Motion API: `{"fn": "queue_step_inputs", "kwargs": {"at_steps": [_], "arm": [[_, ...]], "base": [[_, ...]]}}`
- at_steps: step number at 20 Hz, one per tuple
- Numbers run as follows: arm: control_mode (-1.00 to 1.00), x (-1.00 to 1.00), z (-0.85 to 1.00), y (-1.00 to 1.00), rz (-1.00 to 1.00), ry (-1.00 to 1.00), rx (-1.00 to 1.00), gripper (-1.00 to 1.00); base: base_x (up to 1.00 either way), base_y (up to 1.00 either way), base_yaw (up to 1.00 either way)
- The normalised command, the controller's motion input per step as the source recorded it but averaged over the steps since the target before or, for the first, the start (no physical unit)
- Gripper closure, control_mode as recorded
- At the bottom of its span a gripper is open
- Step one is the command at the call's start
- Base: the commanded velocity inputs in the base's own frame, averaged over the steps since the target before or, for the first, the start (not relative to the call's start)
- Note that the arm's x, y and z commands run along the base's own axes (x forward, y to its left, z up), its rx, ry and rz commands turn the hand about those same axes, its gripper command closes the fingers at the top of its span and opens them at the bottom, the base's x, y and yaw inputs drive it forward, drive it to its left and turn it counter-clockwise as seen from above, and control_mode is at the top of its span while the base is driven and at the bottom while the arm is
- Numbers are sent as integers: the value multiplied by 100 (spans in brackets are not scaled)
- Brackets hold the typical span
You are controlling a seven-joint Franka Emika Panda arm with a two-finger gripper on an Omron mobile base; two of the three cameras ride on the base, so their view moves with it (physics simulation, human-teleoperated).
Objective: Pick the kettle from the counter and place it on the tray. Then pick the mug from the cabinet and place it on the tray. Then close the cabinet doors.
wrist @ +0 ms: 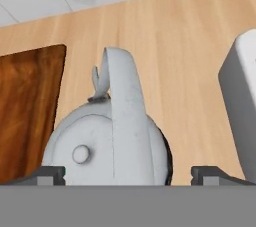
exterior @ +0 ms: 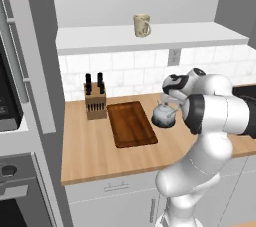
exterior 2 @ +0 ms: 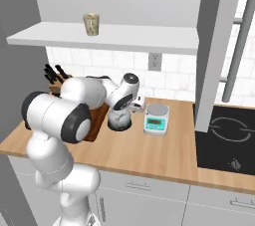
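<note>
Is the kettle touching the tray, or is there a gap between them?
Apart. The hand view shows a strip of bare counter between the kettle and the tray.

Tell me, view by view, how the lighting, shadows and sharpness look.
Left base view: soft even light, no glare, tray slightly blurry. Right base view: faint dark contact shadow under the kettle. Hand view: kettle close and large, wood grain sharp, fingertips dark at the bottom.
</note>
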Motion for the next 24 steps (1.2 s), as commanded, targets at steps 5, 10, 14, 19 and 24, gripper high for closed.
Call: {"fn": "queue_step_inputs", "kwargs": {"at_steps": [5, 10, 14, 19, 24], "arm": [[-100, 19, -15, 0, 0, 1, 0, -100], [-100, -7, -18, 16, 0, 0, 0, 100], [-100, -9, -20, 20, 0, 0, 0, 100], [-100, -17, -6, 12, 0, -3, 1, 100], [-100, -65, 29, 33, 0, -10, 11, 100]], "base": [[0, 0, 0], [0, 0, 0], [0, 0, 0], [0, 0, 0], [0, 0, 0]]}}
